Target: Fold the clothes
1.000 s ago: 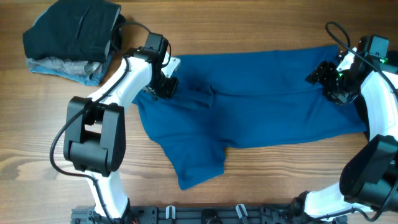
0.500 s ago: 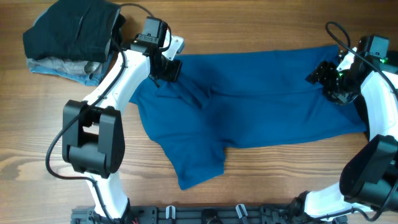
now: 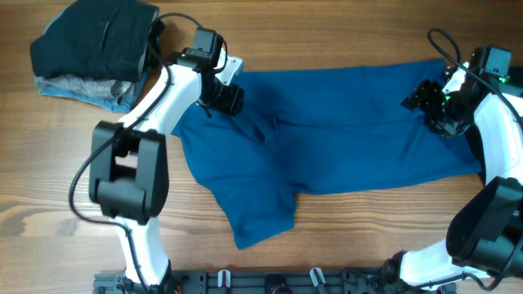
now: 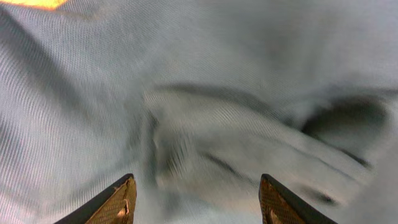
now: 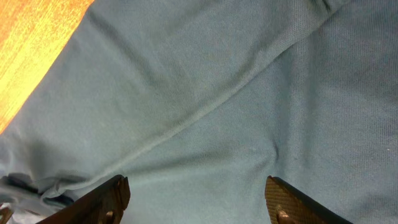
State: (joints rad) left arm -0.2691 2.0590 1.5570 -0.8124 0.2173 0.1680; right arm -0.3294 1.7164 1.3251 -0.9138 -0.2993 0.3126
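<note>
A blue garment [image 3: 343, 131] lies spread across the wooden table, with one flap hanging toward the front at the left. My left gripper [image 3: 227, 98] hovers over its upper left corner, open. In the left wrist view a rumpled fold of the cloth [image 4: 249, 130] lies ahead of the left gripper [image 4: 199, 199], with nothing between the fingers. My right gripper [image 3: 425, 100] sits over the garment's right end, also open. In the right wrist view smooth blue fabric with a seam [image 5: 205, 106] fills the space under the right gripper [image 5: 196, 199].
A stack of folded clothes [image 3: 94, 49], dark on top and grey-blue beneath, sits at the far left corner. Bare wooden table [image 3: 82, 180] surrounds the garment at the left and front. A black rail [image 3: 270, 282] runs along the front edge.
The left gripper moved toward the far edge and slightly right over the garment's corner, and its jaws have opened, letting the cloth go. The right arm has not moved.
</note>
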